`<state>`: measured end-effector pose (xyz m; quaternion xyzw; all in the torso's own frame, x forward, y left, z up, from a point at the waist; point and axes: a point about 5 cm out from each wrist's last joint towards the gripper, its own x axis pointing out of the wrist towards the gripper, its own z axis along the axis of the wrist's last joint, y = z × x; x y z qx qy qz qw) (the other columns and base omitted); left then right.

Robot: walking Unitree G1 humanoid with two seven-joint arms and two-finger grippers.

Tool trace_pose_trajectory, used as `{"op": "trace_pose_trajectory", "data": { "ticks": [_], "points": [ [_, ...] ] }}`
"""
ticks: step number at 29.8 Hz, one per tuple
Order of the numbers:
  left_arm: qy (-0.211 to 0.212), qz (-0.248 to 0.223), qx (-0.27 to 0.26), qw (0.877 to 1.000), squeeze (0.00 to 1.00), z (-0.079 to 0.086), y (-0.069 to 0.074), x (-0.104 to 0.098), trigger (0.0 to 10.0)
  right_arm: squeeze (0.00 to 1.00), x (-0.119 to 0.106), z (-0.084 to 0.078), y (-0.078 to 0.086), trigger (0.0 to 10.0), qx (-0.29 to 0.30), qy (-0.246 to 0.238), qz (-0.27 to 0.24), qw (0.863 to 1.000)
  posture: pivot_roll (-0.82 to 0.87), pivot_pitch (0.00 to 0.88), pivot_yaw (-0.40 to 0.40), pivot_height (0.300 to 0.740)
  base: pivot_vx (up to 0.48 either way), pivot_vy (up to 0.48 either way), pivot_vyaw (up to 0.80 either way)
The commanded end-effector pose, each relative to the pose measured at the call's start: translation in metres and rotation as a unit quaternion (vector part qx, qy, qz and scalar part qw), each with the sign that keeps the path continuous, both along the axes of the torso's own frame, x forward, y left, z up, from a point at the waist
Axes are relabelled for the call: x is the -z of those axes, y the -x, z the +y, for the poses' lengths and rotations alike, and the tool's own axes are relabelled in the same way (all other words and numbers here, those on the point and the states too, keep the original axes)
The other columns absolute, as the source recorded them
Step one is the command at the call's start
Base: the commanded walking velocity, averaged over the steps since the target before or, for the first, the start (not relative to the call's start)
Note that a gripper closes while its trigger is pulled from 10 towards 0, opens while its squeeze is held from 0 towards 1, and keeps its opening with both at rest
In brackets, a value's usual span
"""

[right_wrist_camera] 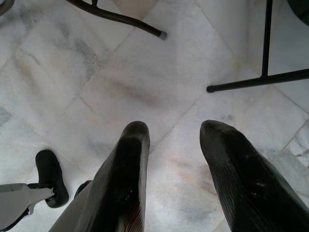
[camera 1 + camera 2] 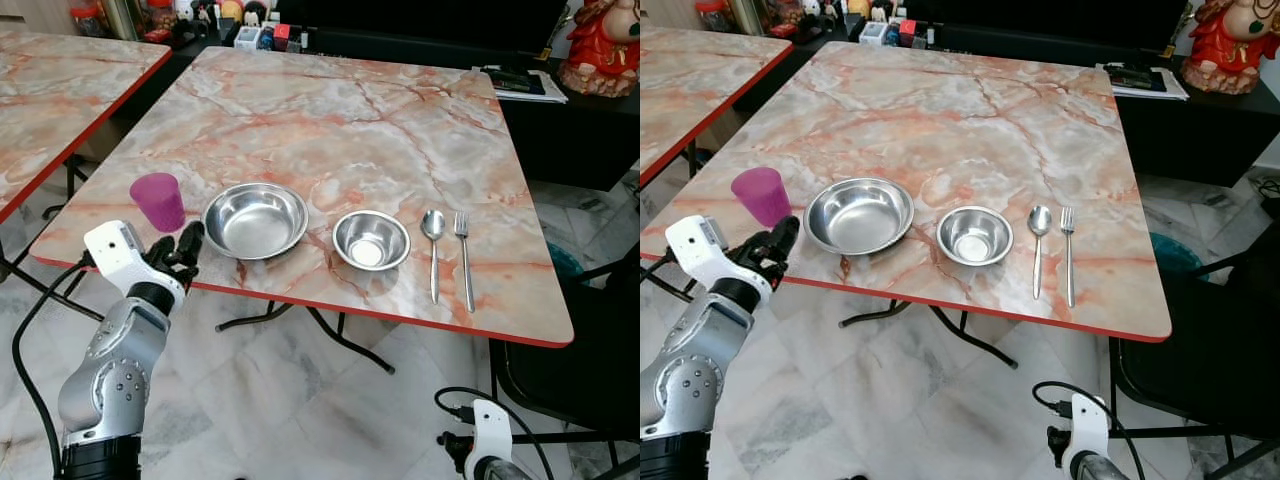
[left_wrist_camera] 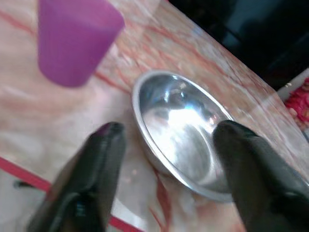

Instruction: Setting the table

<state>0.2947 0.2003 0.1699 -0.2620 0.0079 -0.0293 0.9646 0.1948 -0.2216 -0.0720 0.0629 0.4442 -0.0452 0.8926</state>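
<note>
The robot's left arm is reaching up from below the near edge of the marble-topped table point(image 2: 400, 130), its elbow bent and its left gripper point(image 2: 180, 248) hovering at the red rim with both black fingers spread apart and holding nothing. In the left wrist view the fingers point(image 3: 104, 159) are framing the near rim of the large steel bowl point(image 2: 255, 220), without touching it. The right arm is hanging low beside the table, its right gripper point(image 1: 176, 159) pointing down at the tiled floor point(image 1: 145, 82), fingers parted and empty.

Five pieces are sitting in a row along the table's near edge: one purple cup point(image 2: 158, 200), standing upright at the robot's far left; one large steel bowl just beside it; one small steel bowl point(image 2: 371, 240); one spoon point(image 2: 433, 250); and one fork point(image 2: 463, 255). The spoon and fork are lying side by side, close but apart, their long axes running from near edge to far edge, with the bowl of the spoon and the tines of the fork pointing away from the robot.
</note>
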Motion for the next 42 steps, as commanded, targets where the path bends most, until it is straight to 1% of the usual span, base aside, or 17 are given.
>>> {"op": "trace_pose_trajectory", "data": {
  "ticks": [1, 12, 13, 14, 15, 18, 22, 24, 25, 26, 29, 31, 33, 35, 38, 40, 42],
  "points": [
    [0.000, -0.001, 0.013, 1.000, 1.00, -0.005, 0.000, -0.009, 10.0, 0.00, 0.002, -0.001, 0.004, 10.0, 0.006, 0.000, 0.007, 1.000, 0.01, 0.138, -0.044, 0.740, 0.000, 0.000, 0.00],
    [0.025, 0.030, 0.006, 0.999, 1.00, -0.010, -0.010, -0.013, 10.0, 0.00, 0.002, -0.001, 0.004, 10.0, 0.005, 0.000, 0.008, 1.000, 0.01, 0.139, -0.044, 0.740, 0.000, 0.000, 0.00],
    [0.031, 0.032, 0.004, 0.999, 0.45, -0.011, -0.012, -0.015, 10.0, 0.00, 0.002, -0.001, 0.004, 10.0, 0.004, 0.000, 0.008, 1.000, 0.01, 0.139, -0.047, 0.740, 0.000, 0.000, 0.00],
    [0.035, 0.034, 0.004, 0.999, 0.45, -0.012, -0.013, -0.016, 10.0, 0.00, 0.002, -0.001, 0.004, 10.0, 0.004, 0.000, 0.008, 1.000, 0.01, 0.139, -0.047, 0.740, 0.000, 0.000, 0.00],
    [0.040, 0.041, 0.003, 0.998, 0.00, -0.013, -0.015, -0.016, 10.0, 0.00, 0.002, -0.001, 0.004, 10.0, 0.004, 0.000, 0.008, 1.000, 0.01, 0.139, -0.047, 0.740, 0.000, 0.000, 0.00],
    [0.062, 0.077, -0.010, 0.995, 0.00, -0.015, -0.023, -0.013, 10.0, 0.00, 0.002, -0.002, 0.004, 10.0, 0.004, 0.000, 0.008, 1.000, 0.02, 0.138, -0.049, 0.740, 0.000, 0.000, 0.00],
    [0.065, 0.084, -0.011, 0.994, 0.00, -0.016, -0.024, -0.013, 10.0, 0.00, 0.002, -0.002, 0.003, 10.0, 0.003, 0.000, 0.008, 1.000, 0.02, 0.138, -0.049, 0.740, 0.000, 0.000, 0.00],
    [0.072, 0.109, -0.024, 0.991, 0.00, -0.015, -0.029, -0.010, 10.0, 0.00, 0.002, -0.001, 0.004, 10.0, 0.004, -0.001, 0.009, 1.000, 0.01, 0.140, -0.050, 0.740, 0.000, 0.000, 0.00],
    [0.072, 0.109, -0.024, 0.991, 0.00, -0.015, -0.029, -0.010, 10.0, 0.00, 0.002, -0.001, 0.004, 10.0, 0.004, -0.001, 0.009, 1.000, 0.01, 0.140, -0.050, 0.740, 0.000, 0.000, 0.00],
    [0.072, 0.130, -0.028, 0.988, 0.00, -0.017, -0.033, -0.007, 10.0, 0.00, 0.002, -0.001, 0.004, 10.0, 0.003, -0.001, 0.009, 1.000, 0.01, 0.140, -0.051, 0.740, 0.000, 0.000, 0.00],
    [0.068, 0.143, -0.030, 0.987, 0.00, -0.018, -0.034, -0.004, 10.0, 0.00, 0.002, -0.001, 0.004, 10.0, 0.002, -0.001, 0.010, 1.000, 0.02, 0.141, -0.052, 0.740, 0.000, 0.000, 0.00],
    [0.056, 0.152, -0.030, 0.986, 0.00, -0.019, -0.035, -0.003, 10.0, 0.00, 0.002, -0.001, 0.004, 10.0, 0.002, -0.001, 0.010, 1.000, 0.02, 0.141, -0.052, 0.740, 0.000, 0.000, 0.00],
    [0.031, 0.155, -0.026, 0.987, 0.00, -0.018, -0.036, -0.003, 10.0, 0.00, 0.002, -0.001, 0.004, 10.0, 0.002, -0.002, 0.010, 1.000, 0.02, 0.142, -0.054, 0.740, 0.000, 0.000, 0.00],
    [0.022, 0.154, -0.025, 0.988, 0.00, -0.017, -0.037, -0.003, 10.0, 0.00, 0.002, -0.001, 0.004, 10.0, 0.002, -0.002, 0.010, 1.000, 0.02, 0.142, -0.054, 0.740, 0.000, 0.000, 0.00],
    [-0.033, 0.141, 0.023, 0.989, 0.00, -0.018, -0.037, -0.005, 10.0, 0.00, 0.002, -0.001, 0.004, 10.0, 0.001, -0.001, 0.010, 1.000, 0.02, 0.142, -0.057, 0.740, 0.000, 0.000, 0.00],
    [-0.043, 0.141, 0.031, 0.989, 0.00, -0.018, -0.036, -0.005, 10.0, 0.00, 0.002, -0.001, 0.004, 10.0, 0.001, -0.001, 0.010, 1.000, 0.02, 0.142, -0.057, 0.740, 0.000, 0.000, 0.00],
    [-0.061, 0.153, 0.036, 0.986, 0.00, -0.013, -0.035, 0.000, 10.0, 0.00, 0.002, -0.001, 0.003, 10.0, 0.001, -0.001, 0.010, 1.000, 0.02, 0.141, -0.056, 0.740, 0.000, 0.000, 0.00]
  ]
}}
